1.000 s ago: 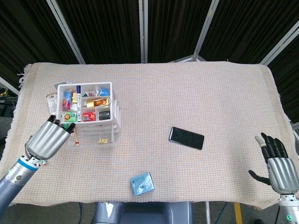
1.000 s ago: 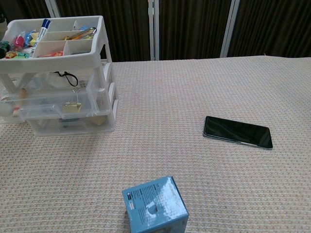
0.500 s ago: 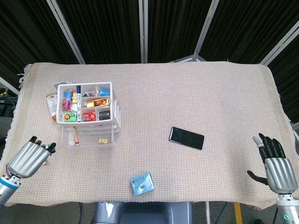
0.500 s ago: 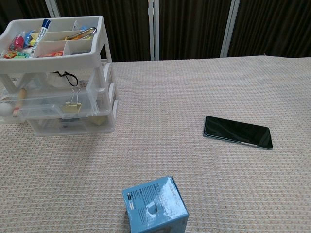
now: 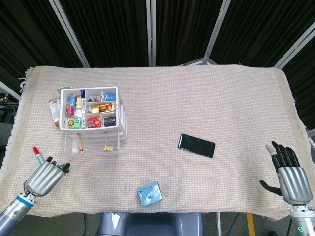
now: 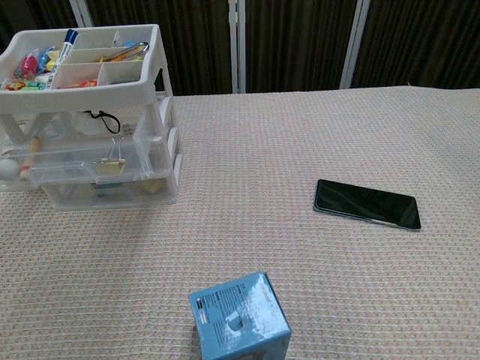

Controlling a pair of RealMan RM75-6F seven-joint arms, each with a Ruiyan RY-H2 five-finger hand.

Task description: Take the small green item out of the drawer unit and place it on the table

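The white drawer unit (image 5: 119, 129) (image 6: 160, 120) stands at the left of the table, its top tray full of small colourful items. My left hand (image 5: 44, 177) hovers near the front left edge, well in front of the unit, fingers curled. A bit of green, the small green item (image 5: 62, 167), shows pinched between its fingertips. My right hand (image 5: 290, 172) is at the front right edge, fingers spread and holding nothing. Neither hand appears in the chest view.
A red-tipped green pen (image 5: 37, 154) lies on the cloth just beyond my left hand. A black phone (image 5: 197, 145) (image 6: 366, 203) lies right of centre. A small blue box (image 5: 149, 193) (image 6: 240, 315) sits near the front edge. The unit's lower drawers stick out toward me.
My left hand pulled away from the drawer unit toward the front left edge, then shifted slightly right. The red-tipped pen came into sight. The right hand barely moved.
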